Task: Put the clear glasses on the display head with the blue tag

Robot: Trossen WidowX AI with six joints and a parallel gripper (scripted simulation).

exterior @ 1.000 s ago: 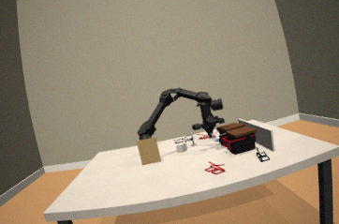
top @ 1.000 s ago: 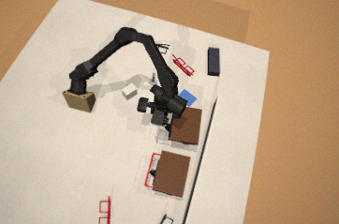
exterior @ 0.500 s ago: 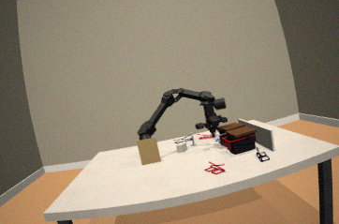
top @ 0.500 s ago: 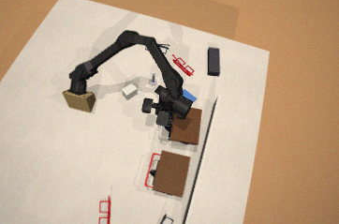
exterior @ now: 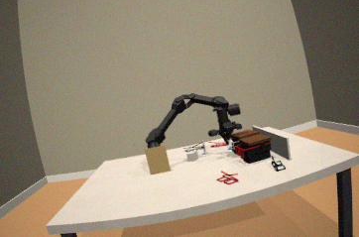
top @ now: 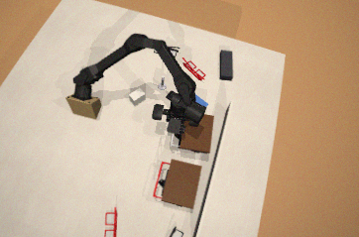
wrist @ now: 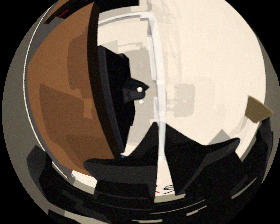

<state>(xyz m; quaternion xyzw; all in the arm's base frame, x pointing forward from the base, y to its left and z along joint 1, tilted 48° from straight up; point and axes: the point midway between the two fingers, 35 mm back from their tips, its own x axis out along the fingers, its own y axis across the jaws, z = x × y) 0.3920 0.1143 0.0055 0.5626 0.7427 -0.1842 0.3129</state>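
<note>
The display head (top: 202,135) (exterior: 246,136) (wrist: 59,97) with the blue tag (top: 200,99) is a dark block with a brown top, standing by the thin divider wall. My gripper (top: 175,132) (exterior: 228,138) (wrist: 158,125) is at this head's front side, level with its face. It is shut on the clear glasses (wrist: 154,47), a pale see-through frame that reaches forward from the fingers beside the head's dark face. Whether the frame touches the face I cannot tell. The other head (top: 182,183) (exterior: 255,150) stands next to it, with a red frame (top: 161,180) on its front.
A thin grey divider wall (top: 214,163) (exterior: 271,143) runs behind both heads. Red glasses (top: 193,66) and a dark case (top: 226,64) lie at the back. A white block (top: 137,95), a small stand (top: 162,83), more red glasses (top: 110,223) (exterior: 227,177) and dark glasses (exterior: 278,165) are about.
</note>
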